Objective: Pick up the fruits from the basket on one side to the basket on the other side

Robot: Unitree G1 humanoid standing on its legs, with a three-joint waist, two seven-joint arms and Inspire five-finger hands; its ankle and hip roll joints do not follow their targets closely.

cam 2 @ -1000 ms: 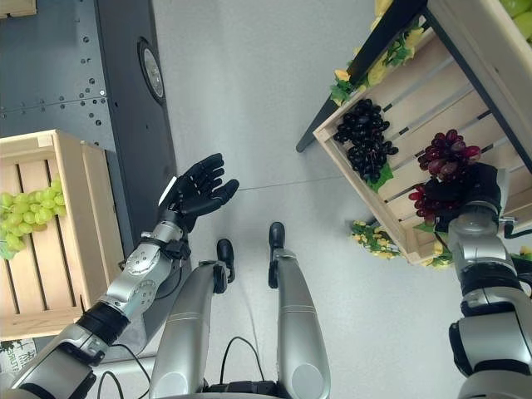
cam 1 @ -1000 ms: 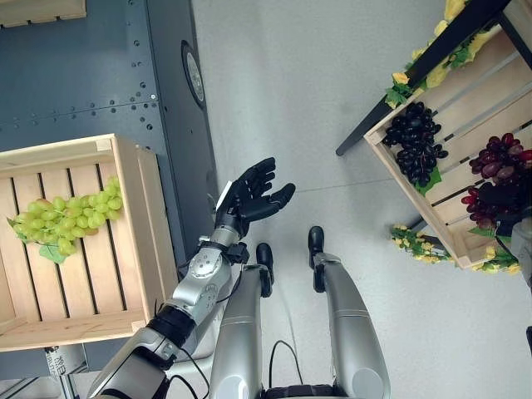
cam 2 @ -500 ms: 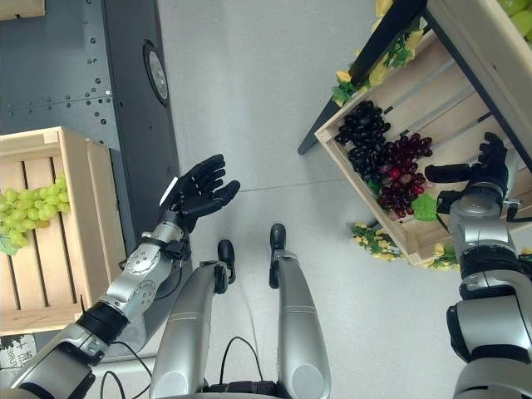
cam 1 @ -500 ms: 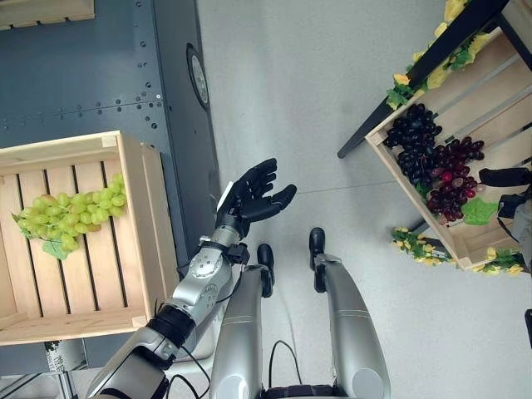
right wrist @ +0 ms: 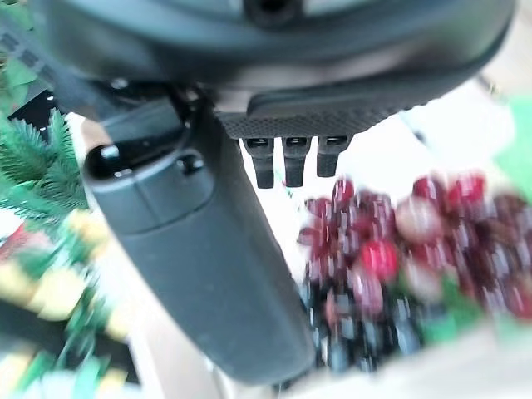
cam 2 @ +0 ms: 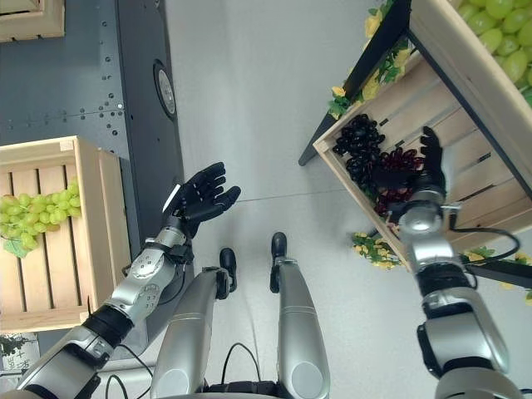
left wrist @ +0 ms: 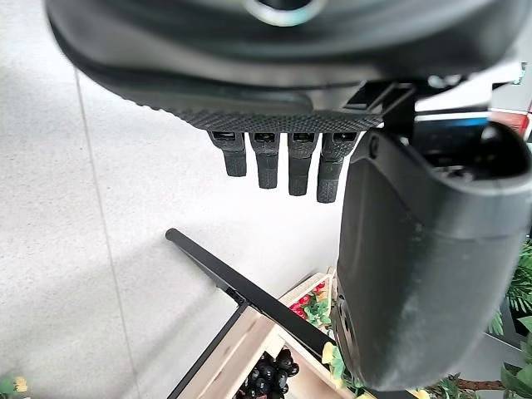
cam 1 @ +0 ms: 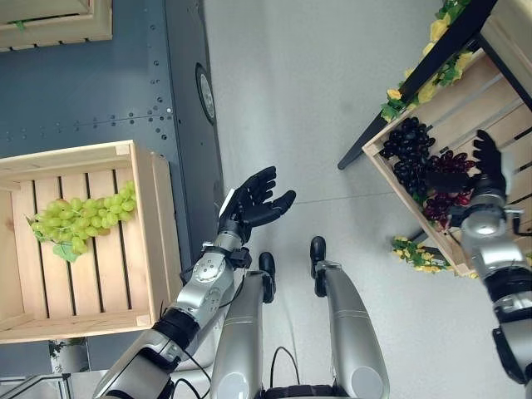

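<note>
On the robot's left, a wooden slatted crate (cam 1: 148,241) holds a bunch of green grapes (cam 1: 81,218) lying on its slats near the far wall. Beside the crate, the left hand (cam 1: 249,201) hangs over the grey floor (cam 1: 299,100) with its palm facing inward and fingers spread loose, empty. To the right, a second wooden crate (cam 2: 349,179) sits tilted on a black-framed stand (cam 1: 416,83), trimmed with yellow and green artificial leaves (cam 1: 414,251). Inside it a bunch of black grapes (cam 2: 359,143) lies touching a bunch of red grapes (cam 2: 397,176). The right hand (cam 2: 426,162) hovers over the red bunch, fingers straight, gripping nothing.
</note>
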